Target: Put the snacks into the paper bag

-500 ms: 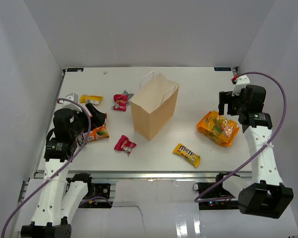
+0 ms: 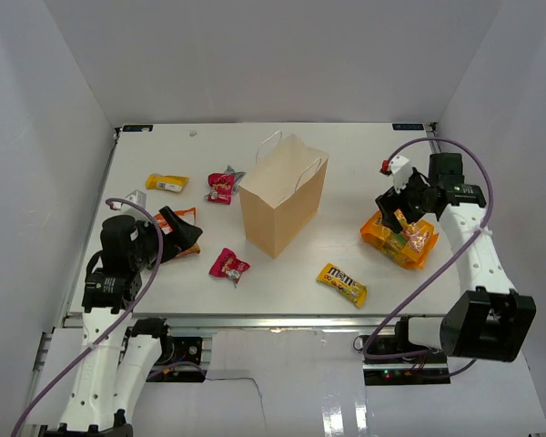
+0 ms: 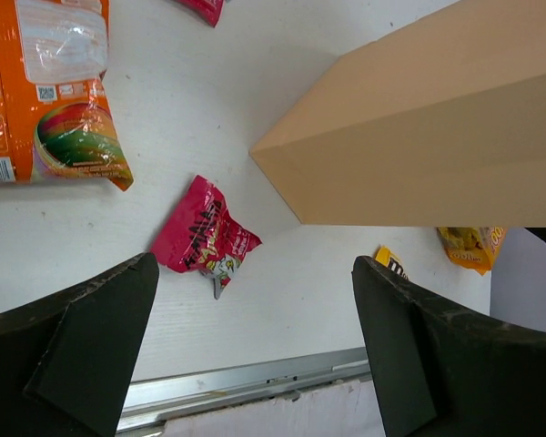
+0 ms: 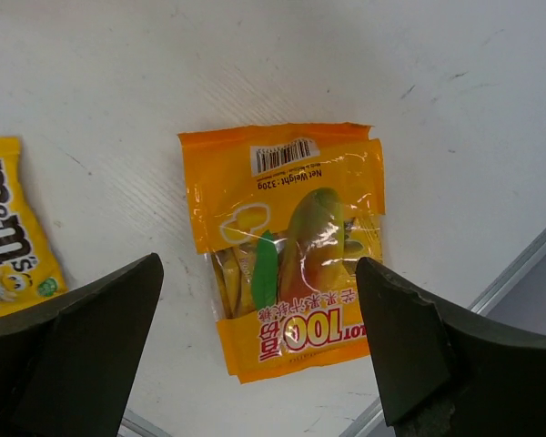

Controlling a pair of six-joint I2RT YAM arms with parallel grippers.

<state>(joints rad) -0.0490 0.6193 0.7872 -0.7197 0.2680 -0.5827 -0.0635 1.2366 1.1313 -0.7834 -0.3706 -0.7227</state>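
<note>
The tan paper bag (image 2: 282,196) stands upright mid-table and shows in the left wrist view (image 3: 419,137). My right gripper (image 2: 402,208) is open and empty, hovering above the large orange bag (image 2: 402,237), which lies flat between its jaws in the right wrist view (image 4: 287,250). The yellow M&M's pack (image 2: 342,283) lies front centre (image 4: 9,241). My left gripper (image 2: 178,238) is open and empty beside an orange packet (image 2: 178,218) (image 3: 59,100). A red wrapper (image 2: 228,266) (image 3: 205,238) lies just right of it.
A second red wrapper (image 2: 222,187) and a yellow packet (image 2: 167,183) lie at the back left. A small white part of my left gripper's mount sits near the left edge. White walls enclose the table on three sides. The metal front rail (image 3: 255,387) runs below the left gripper.
My right arm has swung in and down over the large orange bag. My left arm has moved only slightly, still partly hiding the orange packet.
</note>
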